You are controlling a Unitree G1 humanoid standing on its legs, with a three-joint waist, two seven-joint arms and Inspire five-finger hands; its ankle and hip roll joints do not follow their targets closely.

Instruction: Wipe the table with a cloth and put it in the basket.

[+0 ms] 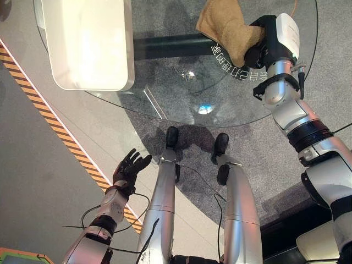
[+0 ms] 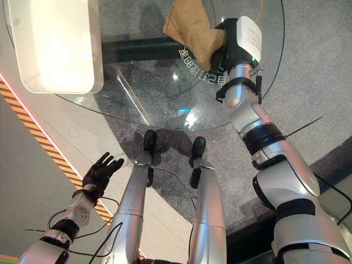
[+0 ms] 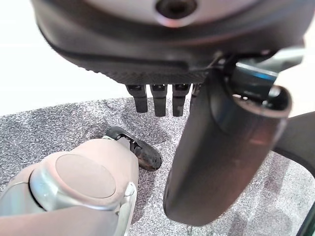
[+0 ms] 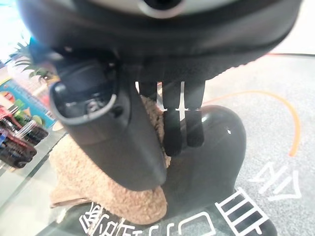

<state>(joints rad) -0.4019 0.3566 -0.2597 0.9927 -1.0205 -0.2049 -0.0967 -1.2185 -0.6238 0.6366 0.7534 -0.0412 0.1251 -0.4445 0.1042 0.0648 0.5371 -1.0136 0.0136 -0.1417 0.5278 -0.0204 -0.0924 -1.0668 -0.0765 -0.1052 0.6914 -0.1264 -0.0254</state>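
Hanging low off the near edge of the round glass desk (image 1: 165, 110), your left hand (image 1: 130, 166) sits above the floor with its fingers spread and nothing in them. Past it, by the yellow-and-black striped tape (image 1: 66, 144) on the floor, the desk's near rim curves across. Your right hand (image 2: 226, 52) reaches over the desk's right side, thumb and fingers pinching one end of the tan cloth (image 2: 190, 30); in the right wrist view the cloth (image 4: 98, 187) bunches between the thumb and the curled fingers and spreads onto the glass. At the far left of the desk sits a white rectangular basket (image 1: 91, 44), well apart from the cloth.
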